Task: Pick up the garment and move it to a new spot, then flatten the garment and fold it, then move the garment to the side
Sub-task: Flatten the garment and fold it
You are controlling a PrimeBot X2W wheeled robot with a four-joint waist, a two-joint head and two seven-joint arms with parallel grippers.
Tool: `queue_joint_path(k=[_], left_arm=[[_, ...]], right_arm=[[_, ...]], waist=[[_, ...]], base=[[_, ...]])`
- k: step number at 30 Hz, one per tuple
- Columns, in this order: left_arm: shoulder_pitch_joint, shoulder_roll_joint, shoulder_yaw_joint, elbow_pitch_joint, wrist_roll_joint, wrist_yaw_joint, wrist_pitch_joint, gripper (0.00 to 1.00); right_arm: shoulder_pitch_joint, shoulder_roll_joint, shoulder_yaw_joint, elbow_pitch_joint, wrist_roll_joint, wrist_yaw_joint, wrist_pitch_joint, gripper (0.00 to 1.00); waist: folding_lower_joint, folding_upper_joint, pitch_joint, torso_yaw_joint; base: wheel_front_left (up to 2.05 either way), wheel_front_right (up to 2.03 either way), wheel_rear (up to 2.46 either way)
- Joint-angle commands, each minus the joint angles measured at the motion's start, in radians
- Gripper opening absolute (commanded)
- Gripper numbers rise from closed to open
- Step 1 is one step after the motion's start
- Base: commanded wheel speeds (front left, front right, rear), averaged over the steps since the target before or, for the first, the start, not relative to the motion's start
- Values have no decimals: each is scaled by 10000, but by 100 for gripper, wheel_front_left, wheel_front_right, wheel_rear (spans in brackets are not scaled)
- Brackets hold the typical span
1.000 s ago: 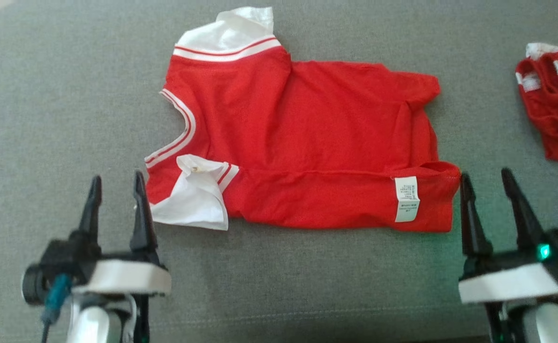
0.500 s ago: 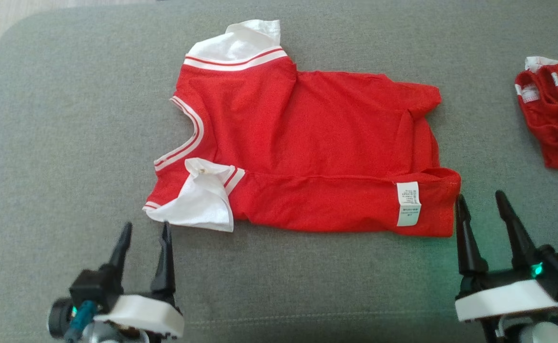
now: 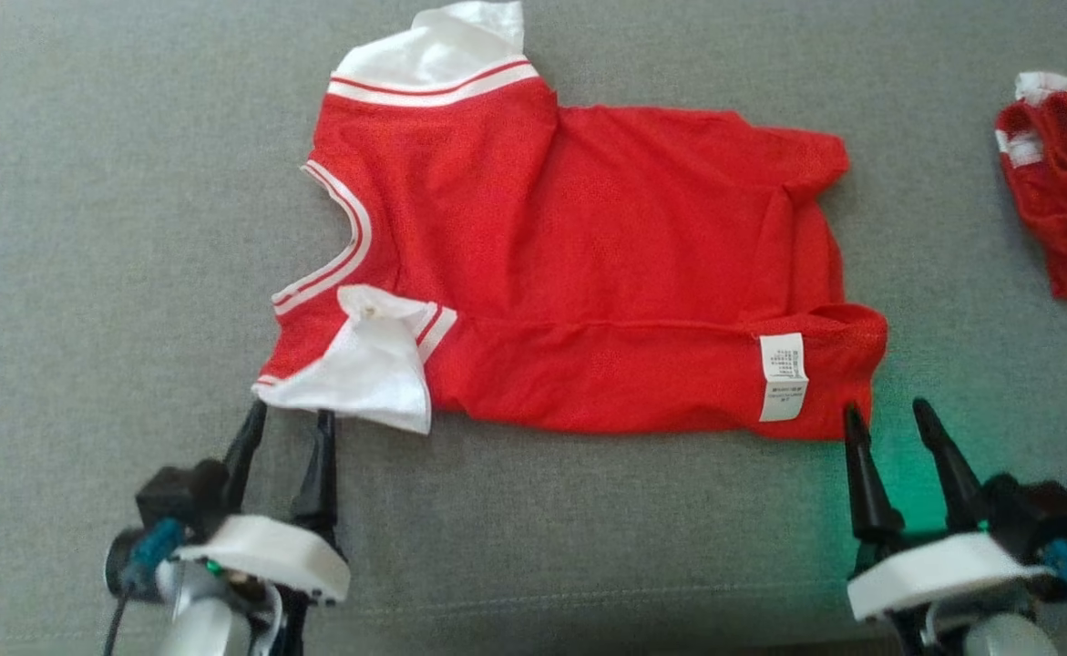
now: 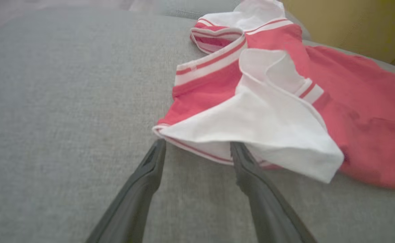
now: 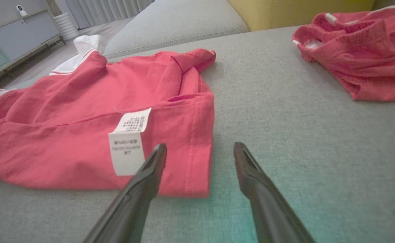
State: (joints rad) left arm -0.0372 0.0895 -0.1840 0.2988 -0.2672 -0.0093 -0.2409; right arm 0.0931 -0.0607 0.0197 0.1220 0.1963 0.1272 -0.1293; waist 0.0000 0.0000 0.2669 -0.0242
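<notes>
The garment [image 3: 588, 246] is a red shirt with white sleeves and striped trim, lying spread on the grey cushion [image 3: 87, 228]. My left gripper [image 3: 292, 412] stands open at its near left corner. In the left wrist view the fingertips of that gripper [image 4: 198, 144] sit right at the edge of the white sleeve [image 4: 264, 128], one tip just under its fold. My right gripper [image 3: 887, 407] is open at the near right corner. There its fingertips [image 5: 200, 145] straddle the red hem beside the white label [image 5: 128, 145], gripping nothing.
A second red garment [image 3: 1066, 182] lies crumpled at the far right of the cushion, also in the right wrist view [image 5: 362, 50]. A yellow backrest [image 5: 302, 10] rises behind the cushion. A cabinet [image 5: 11, 37] stands on the floor beyond the cushion's left end.
The head view has shifted. Relative to the garment, both grippers have moved from beside its two ends to its near edge. Both stayed open.
</notes>
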Motion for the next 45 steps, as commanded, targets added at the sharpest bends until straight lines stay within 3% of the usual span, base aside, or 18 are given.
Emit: queue_joint_path(k=[1, 10, 15, 16, 17, 18, 19, 27, 36, 45], left_arm=[[-286, 68, 342, -190, -89, -47, -138, 100], [-1015, 63, 615, 58, -515, -471, -140, 100], [-1481, 32, 584, 678, -1039, -686, 585, 100], [-1553, 59, 524, 770, -1082, -734, 749, 100], [-1592, 68, 467, 827, -1137, -779, 882, 96], [-1619, 79, 409, 840, -1176, -818, 977, 41], [-1639, 113, 364, 811, -1172, -842, 998, 0], [-1240, 187, 400, 15, -1479, -873, 1087, 0], [363, 461, 735, -1878, -1833, -139, 2332, 0], [2005, 375, 795, -2808, -2224, 380, 3138, 0]], right_arm=[[-386, -38, 236, -191, 96, 35, -128, 100], [-1362, -41, 370, 832, 376, 35, 220, 100], [-1744, -59, 599, 1376, 556, 35, 661, 100], [-1777, -62, 712, 1455, 636, 35, 780, 60], [-1782, -66, 758, 1506, 705, 35, 869, 0], [-1778, -81, 760, 1502, 729, 35, 883, 0], [-1762, -87, 747, 1472, 758, 35, 878, 0], [-1297, -173, 603, 708, 992, 35, 995, 0], [-363, -598, 177, -171, 1014, 35, 1583, 0], [536, -701, -92, -2, 1127, 35, 1886, 0]], waist=[[0, 0, 106, 11], [0, 0, 767, 30], [0, 0, 1088, 79], [0, 0, 1117, 86], [0, 0, 1136, 89], [0, 0, 1151, 98], [0, 0, 1157, 108], [0, 0, 884, 125], [0, 0, 371, 181], [0, 0, -185, 360]], base=[[0, 0, 0], [0, 0, 0], [0, 0, 0], [0, 0, 0], [0, 0, 0], [0, 0, 0], [0, 0, 0], [0, 0, 0], [0, 0, 0], [0, 0, 0]])
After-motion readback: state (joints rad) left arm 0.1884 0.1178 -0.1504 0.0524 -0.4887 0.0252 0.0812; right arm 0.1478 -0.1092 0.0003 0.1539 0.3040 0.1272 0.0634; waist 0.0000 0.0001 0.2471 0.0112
